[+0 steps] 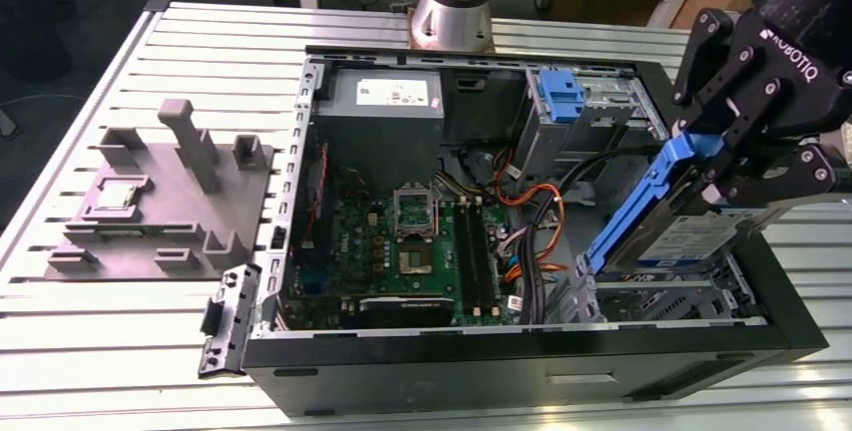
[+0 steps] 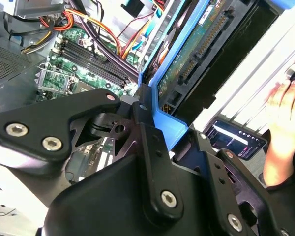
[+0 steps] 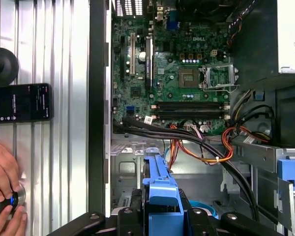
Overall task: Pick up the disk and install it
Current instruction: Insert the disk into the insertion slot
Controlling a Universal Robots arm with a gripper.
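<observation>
Fingers [image 2: 150, 142] of the gripper [image 2: 169, 120] pinch the blue carrier frame [image 2: 162, 123] at one end of the disk [image 2: 196, 54]; black pads lie flat on both sides of the frame, no gap seen; the disk's green circuit-board side w/ its connector faces the second wrist view.

In the exterior view the gripper [image 1: 765, 177] hangs over the PC case [image 1: 533, 371] at the exterior view's right; the disk [image 1: 692, 236] is held steeply tilted, label side partly showing, carrier frame [image 1: 639, 212] running down toward the metal drive bay [image 1: 665, 296] in the case's near right corner; lower end is at or just inside the bay, contact can't be told.

In the first wrist view the frame [image 3: 160, 191] sits between the fingers, above the bay's sheet metal.

Further out inside the case: orange and black cables [image 1: 533, 212] just beside the disk; motherboard [image 1: 413, 241] in the middle; power-supply box [image 1: 379, 97] at the far corner; another blue caddy [image 1: 560, 97] at the back.

Outside the case: slotted table [image 1: 107, 351] w/ a grey plastic stand [image 1: 160, 202] at the exterior view's left, well apart from the gripper; arm base [image 1: 453, 2] behind the case.

On the table's other side lies a phone [image 3: 19, 102], screen lit; near it a person's hand [image 3: 2, 172] rests on the table.
</observation>
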